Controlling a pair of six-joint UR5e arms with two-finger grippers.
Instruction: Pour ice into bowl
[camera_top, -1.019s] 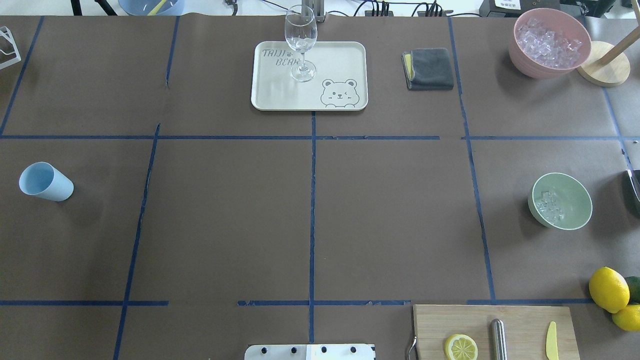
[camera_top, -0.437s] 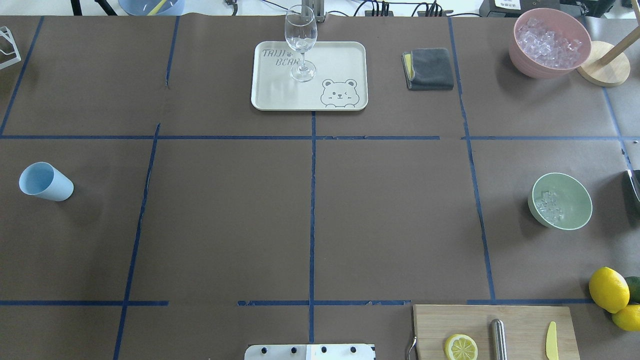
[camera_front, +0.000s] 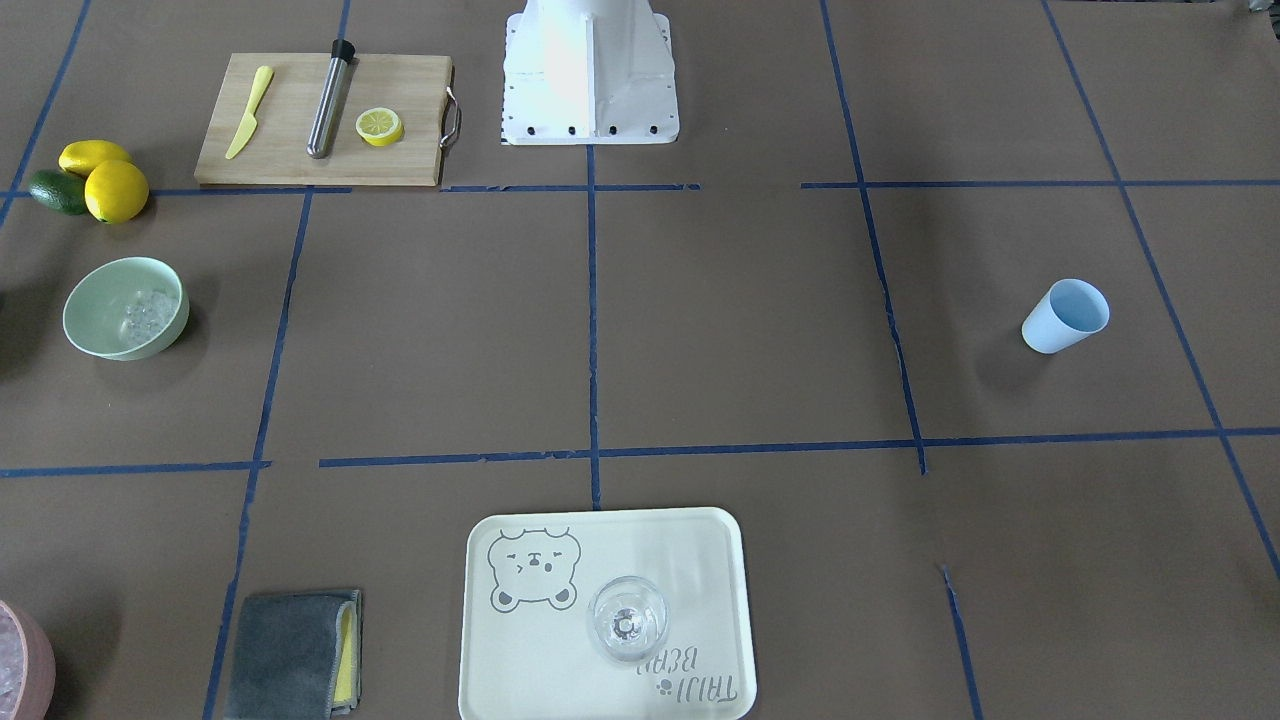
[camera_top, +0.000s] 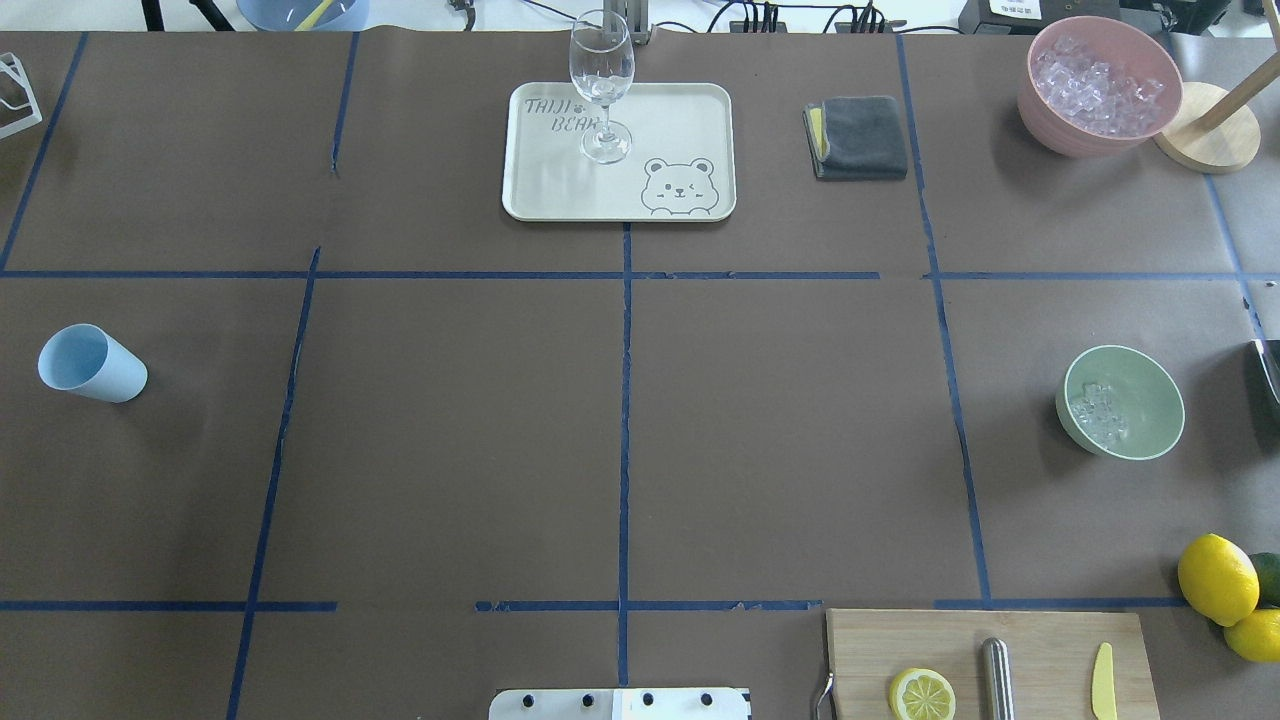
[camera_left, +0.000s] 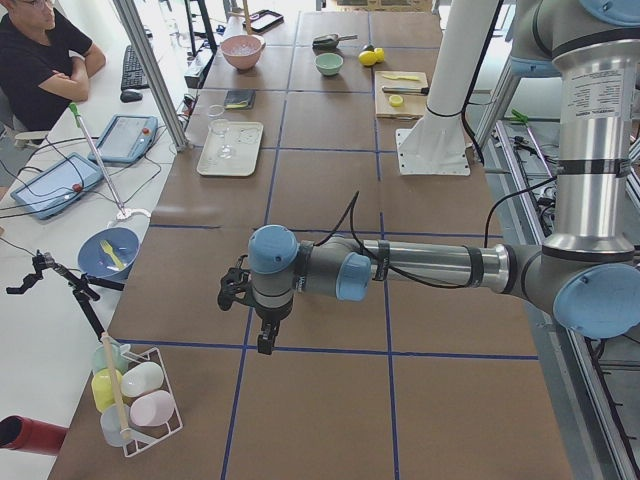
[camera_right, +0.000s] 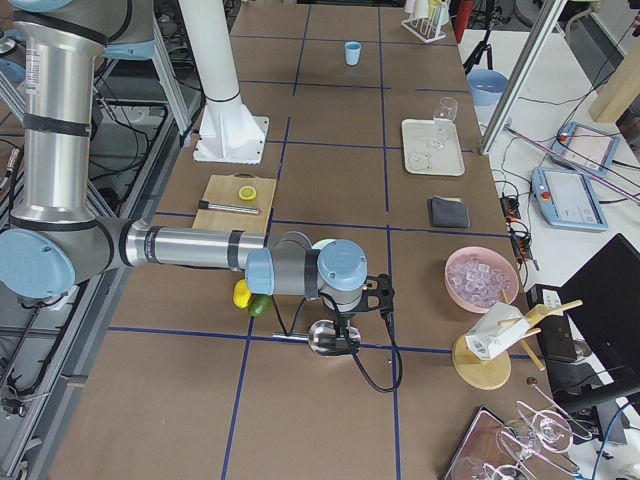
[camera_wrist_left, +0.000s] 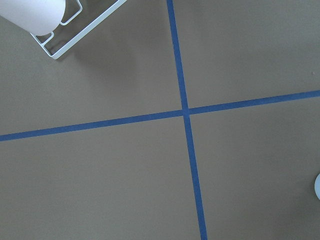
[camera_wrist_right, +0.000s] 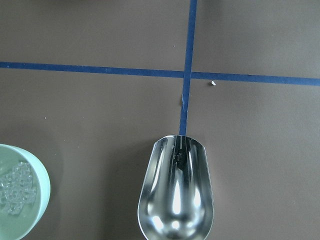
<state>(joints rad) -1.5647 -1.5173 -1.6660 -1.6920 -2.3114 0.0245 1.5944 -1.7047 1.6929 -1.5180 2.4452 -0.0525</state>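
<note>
Right claw hangs over the right end of the table. Its fingers are out of sight in its own camera, so can't tell the grip. Metal scoop sits right under that camera, empty, its lip at a tape cross. Left claw is over bare table near the left end, by the wire rack; width can't tell. Bowl is upright by the right edge, about midway between front and back edges, near the scoop and not touching it. Ice is in the bowl, bunched on the side toward the table's centre.
</note>
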